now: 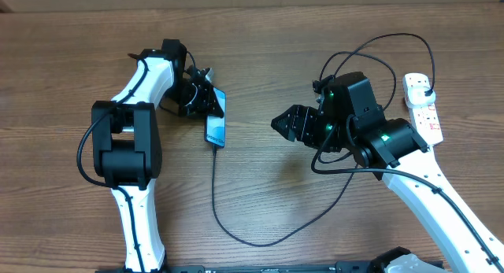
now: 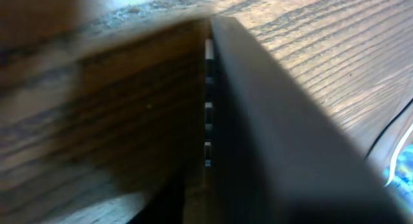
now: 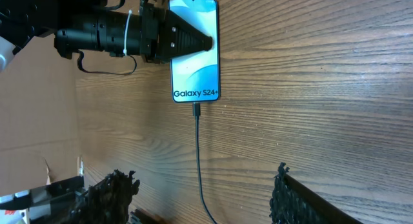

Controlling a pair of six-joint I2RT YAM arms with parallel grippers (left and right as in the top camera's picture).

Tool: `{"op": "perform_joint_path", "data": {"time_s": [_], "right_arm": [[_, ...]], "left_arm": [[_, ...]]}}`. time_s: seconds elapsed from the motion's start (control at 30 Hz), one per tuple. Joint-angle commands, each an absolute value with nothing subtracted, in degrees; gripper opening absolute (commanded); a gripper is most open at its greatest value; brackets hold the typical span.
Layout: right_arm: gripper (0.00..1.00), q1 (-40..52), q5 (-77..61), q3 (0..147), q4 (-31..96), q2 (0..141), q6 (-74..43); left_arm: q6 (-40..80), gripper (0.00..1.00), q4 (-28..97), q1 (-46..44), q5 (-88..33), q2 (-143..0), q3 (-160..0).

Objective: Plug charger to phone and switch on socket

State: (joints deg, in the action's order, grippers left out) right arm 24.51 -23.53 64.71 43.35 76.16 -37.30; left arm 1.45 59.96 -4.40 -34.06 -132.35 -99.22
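- We see the phone [image 3: 195, 53] tilted up on one long edge on the table [image 1: 71, 53], screen lit; the charger [image 1: 215, 194] has its connector seated in the phone's lower end; its cable loops away from the phone and up to the socket [image 1: 425, 112], well to the phone's right
- The left gripper [image 1: 206, 96] lies across the phone's upper end, one finger [image 3: 187, 40] over the screen; we cannot tell whether it is clamped
- The right gripper [image 1: 283, 123] hovers to the right of the phone, apart from it; its fingers are spread wide, holding nothing
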Motion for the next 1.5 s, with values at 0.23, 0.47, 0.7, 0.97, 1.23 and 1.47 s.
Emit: {"op": "perform_joint_path", "data": {"time_s": [0.23,0.47,0.7,0.97,1.23,1.47], "right_arm": [[0.74,24.36,-23.18,64.86,43.53,76.31,-36.80],[0.74,24.36,-23.16,64.86,44.29,76.31,-36.77],[0.74,24.36,-23.16,64.86,44.31,76.31,-36.77],[0.75,24.36,-23.16,64.86,44.31,76.31,-36.77],[0.75,24.36,-23.16,64.86,44.36,76.31,-36.77],[0.75,24.36,-22.04,64.86,45.41,76.31,-36.56]], "left_arm": [[1.30,0.38,60.16,-4.51,-30.13,-132.88,-99.09],[1.30,0.20,60.47,-4.51,-27.88,-132.88,-99.09],[2.39,0.09,61.04,-4.51,-27.94,-132.88,-99.09],[2.37,0.43,61.25,-4.51,-27.88,-132.88,-99.09],[3.57,0.44,61.32,-4.47,-20.49,-132.88,-99.09],[5.39,0.57,61.19,-4.47,-10.20,-132.88,-99.09]]}}
